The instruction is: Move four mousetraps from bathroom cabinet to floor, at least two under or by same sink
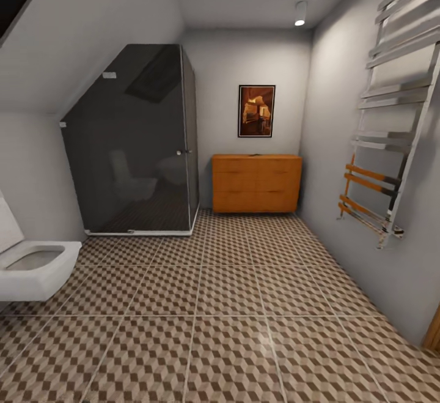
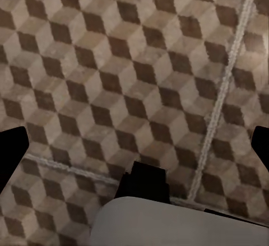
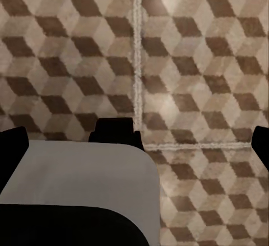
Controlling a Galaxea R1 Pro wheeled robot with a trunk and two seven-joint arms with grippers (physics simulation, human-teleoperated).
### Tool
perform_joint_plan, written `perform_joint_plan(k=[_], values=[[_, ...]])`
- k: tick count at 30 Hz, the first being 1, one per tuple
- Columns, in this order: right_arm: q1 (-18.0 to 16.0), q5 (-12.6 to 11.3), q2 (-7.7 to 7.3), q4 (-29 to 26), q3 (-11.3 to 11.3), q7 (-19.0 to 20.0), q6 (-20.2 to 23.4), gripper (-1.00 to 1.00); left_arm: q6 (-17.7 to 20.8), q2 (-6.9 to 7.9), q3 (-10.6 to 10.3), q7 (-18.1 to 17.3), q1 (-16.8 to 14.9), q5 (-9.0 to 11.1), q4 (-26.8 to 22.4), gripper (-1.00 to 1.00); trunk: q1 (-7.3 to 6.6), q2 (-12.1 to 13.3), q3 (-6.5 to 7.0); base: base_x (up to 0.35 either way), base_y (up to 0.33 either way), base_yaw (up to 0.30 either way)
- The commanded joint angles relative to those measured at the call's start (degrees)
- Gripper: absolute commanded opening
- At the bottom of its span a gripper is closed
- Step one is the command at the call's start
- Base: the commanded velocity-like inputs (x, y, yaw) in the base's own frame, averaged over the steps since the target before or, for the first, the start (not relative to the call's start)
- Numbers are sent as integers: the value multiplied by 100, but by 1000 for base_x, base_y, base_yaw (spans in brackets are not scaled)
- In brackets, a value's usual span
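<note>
The orange-brown cabinet (image 1: 256, 183) stands against the far wall with its drawers shut. The mousetraps and the sink are out of view. The cube-patterned bathroom floor (image 1: 226, 323) stretches from me to the cabinet. In the left wrist view, my left gripper (image 2: 134, 151) hangs open over the floor tiles (image 2: 129, 61), its dark fingertips (image 2: 12, 156) at the frame's sides with nothing between them. My right gripper (image 3: 137, 145) is likewise open over the floor tiles (image 3: 196, 61), holding nothing.
A dark glass shower cubicle (image 1: 131, 146) fills the far left corner. A white wall-hung toilet (image 1: 33, 268) juts out at the left. A chrome towel rail (image 1: 391, 122) projects from the right wall. A framed picture (image 1: 256, 110) hangs above the cabinet.
</note>
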Motion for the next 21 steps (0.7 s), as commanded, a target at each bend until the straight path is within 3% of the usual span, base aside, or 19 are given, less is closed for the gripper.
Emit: perform_joint_plan(k=[1, 7, 12, 21], values=[[-7, 28, -2, 19, -30, 8, -36, 100, -18, -5, -18, 8, -5, 40, 4, 100, -1, -3, -6, 0, 0, 280], [-7, 28, -6, 18, -30, 10, -36, 100, -18, -15, -12, 8, -2, 56, 8, 100, -1, -3, -6, 0, 0, 257], [-9, 28, -5, 16, -30, 9, -36, 100, 48, -22, -5, 8, -3, 72, 10, 100, -1, -3, -6, 102, 0, 48], [-7, 28, -17, 16, -30, 8, -36, 100, 834, -47, 3, 5, -5, 62, 5, 100, -1, -3, -6, 281, 0, 8]])
